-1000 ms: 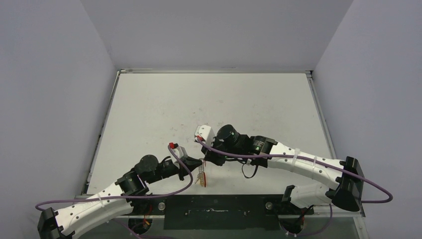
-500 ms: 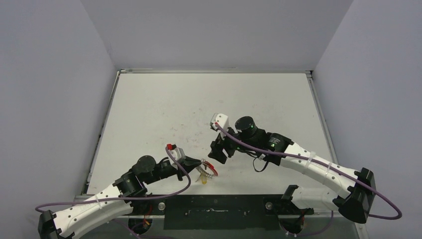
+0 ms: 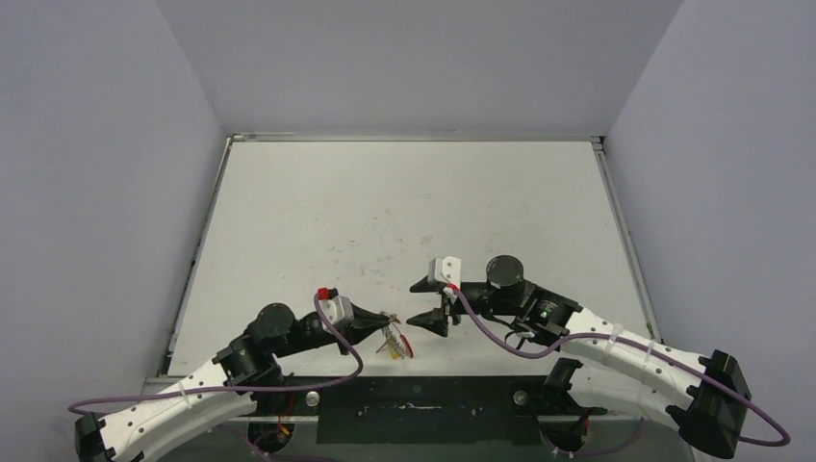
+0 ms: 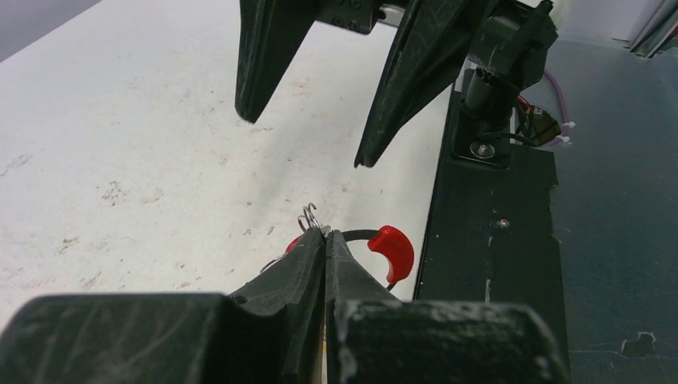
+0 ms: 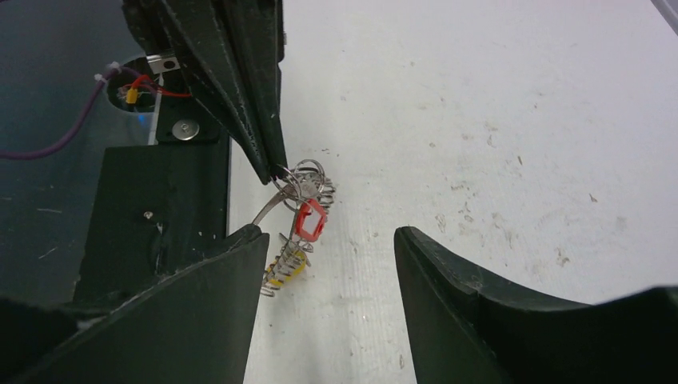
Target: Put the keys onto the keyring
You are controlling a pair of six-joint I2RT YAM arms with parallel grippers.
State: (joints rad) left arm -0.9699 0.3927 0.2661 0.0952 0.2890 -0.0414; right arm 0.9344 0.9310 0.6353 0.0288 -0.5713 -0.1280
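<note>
White table point(image 3: 385, 212), keyring point(image 5: 313, 178) dangling (keys point(image 5: 309, 222) downward)

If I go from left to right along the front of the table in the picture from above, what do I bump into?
First the left gripper, then the keyring it pinches, then the open right gripper.

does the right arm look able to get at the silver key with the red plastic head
Probably yes: the open right gripper faces the silver red-headed key, which hangs from the silvery coiled-wire keyring pinched in the shut left gripper, with nothing between them.
</note>
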